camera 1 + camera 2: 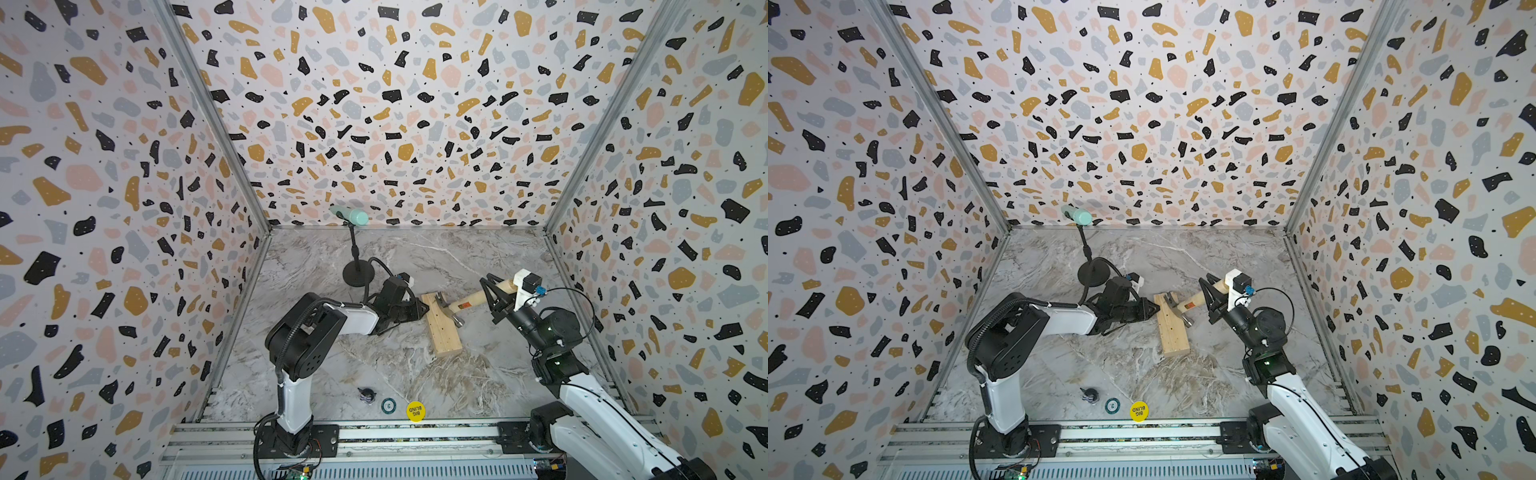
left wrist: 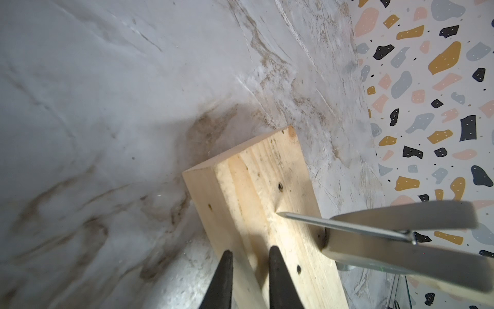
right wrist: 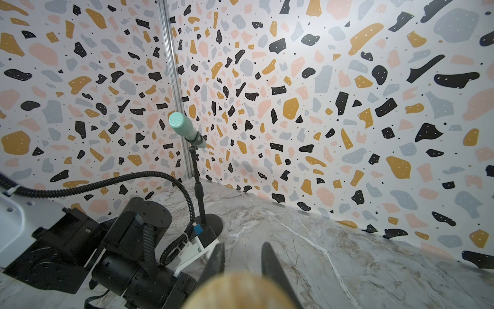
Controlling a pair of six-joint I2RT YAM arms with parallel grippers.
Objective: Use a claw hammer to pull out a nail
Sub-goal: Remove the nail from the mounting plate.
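**Right arm.** The right gripper (image 1: 496,298) is clamping the pale wooden handle of the claw hammer (image 1: 468,304), with its jaws closed on the handle near the free end. In the right wrist view the rounded handle end is showing blurred between the two dark fingers (image 3: 270,264).

**Hammer and block.** The hammer is lying across the far part of the wood block (image 1: 444,332). The block is resting flat on the marble table (image 1: 415,374). The steel head is sitting over the block and the handle is running off toward the right arm.

**Nail.** The nail (image 2: 307,219) is sitting in the slot of the claw (image 2: 401,216). Its shaft is lying between the two prongs, and its pointed tip is showing at the block's top face, near a dark hole (image 2: 280,186). Whether the tip is touching the wood cannot be told.

**Left arm.** The left gripper (image 1: 420,309) is standing at the block's far left edge, opposite the hammer head. Its jaws are standing a little apart with nothing clamped between them. The tips are hanging over the block's upper edge; contact cannot be told.

**Other items.**
- Near the front rail, well apart from the block, three things are lying on the table:
  - a yellow disc (image 1: 414,410) marked BIG BLIND
  - a small green-and-white chip (image 1: 388,405)
  - a small dark object (image 1: 367,395)
- At the back, a mint-green microphone (image 1: 351,216) is sitting on a black stand.
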